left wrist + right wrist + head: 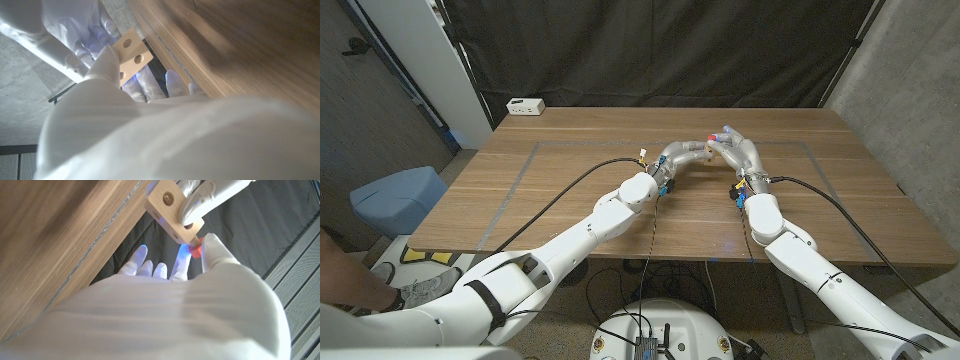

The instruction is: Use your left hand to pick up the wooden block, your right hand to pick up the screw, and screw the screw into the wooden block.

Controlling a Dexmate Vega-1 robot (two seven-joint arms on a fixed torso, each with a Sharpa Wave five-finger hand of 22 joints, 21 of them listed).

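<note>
Held above the wooden bench [570, 190], the left hand [688, 155] grips the pale drilled wooden block [172, 210] — the right hand [740, 152] pinches the red-headed screw [196, 250] at its hole, shank pointing into the block.

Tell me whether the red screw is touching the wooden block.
Touching. The right wrist view shows the screw, pinched by the right hand, with its end against the underside of the wooden block, no gap between them, while the left hand holds the block.

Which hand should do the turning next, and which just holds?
Probably the right hand: it pinches the red screw against the wooden block, so it is placed to twist. The left hand grips the block and should hold steady.
</note>
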